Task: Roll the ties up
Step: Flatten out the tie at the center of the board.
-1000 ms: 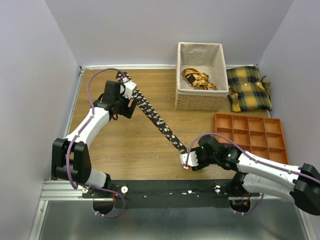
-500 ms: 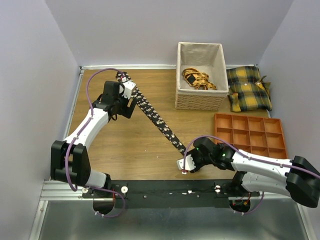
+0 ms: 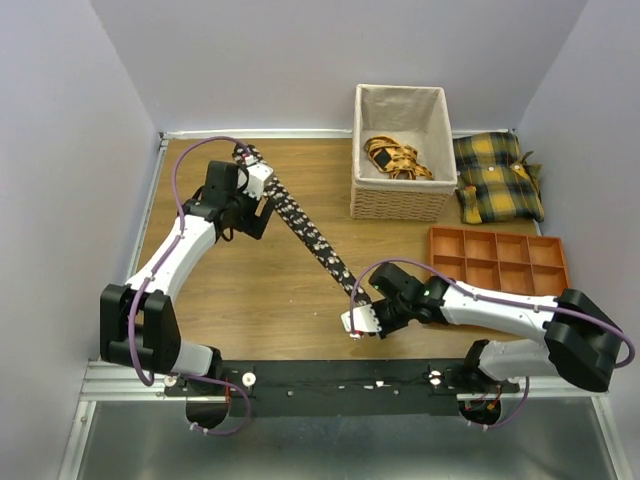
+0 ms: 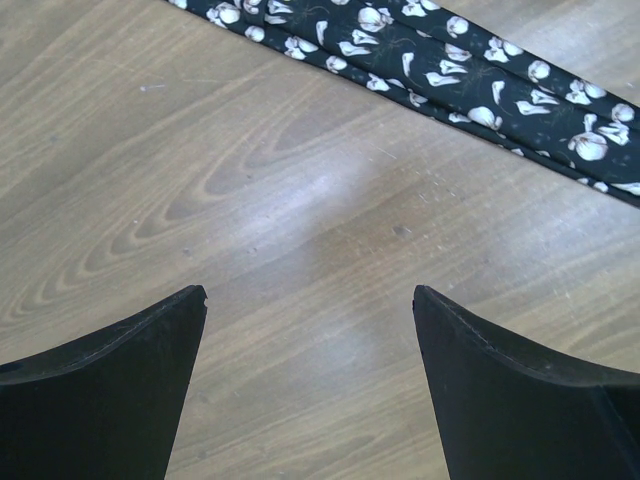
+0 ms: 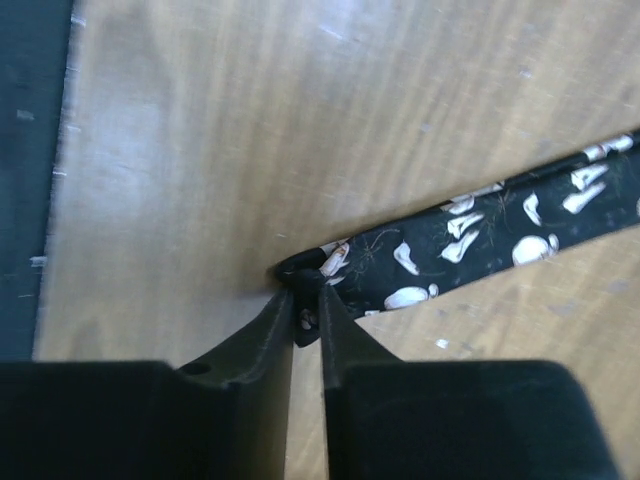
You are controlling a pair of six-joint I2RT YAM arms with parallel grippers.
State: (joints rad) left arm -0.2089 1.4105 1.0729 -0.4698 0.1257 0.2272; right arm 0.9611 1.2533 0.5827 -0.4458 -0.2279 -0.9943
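Note:
A black tie (image 3: 305, 232) dotted with white flowers lies as a long strip, running diagonally from the far left of the wooden table to the near middle. My right gripper (image 3: 358, 312) is shut on the tie's near end (image 5: 330, 270), which is bunched between the fingertips just above the table. The strip runs away up and right in the right wrist view (image 5: 520, 225). My left gripper (image 3: 262, 190) is open and empty, raised over bare wood next to the tie's far part (image 4: 450, 75).
A wicker basket (image 3: 400, 195) holding yellow-and-black fabric stands at the back. Yellow-and-black plaid cushions (image 3: 497, 180) lie at the back right. An orange divided tray (image 3: 500, 268) sits at the right. The black rail (image 3: 330, 380) runs along the near edge.
My right gripper has moved left and toward the near edge, pulling the tie's near end with it. The left arm has hardly moved.

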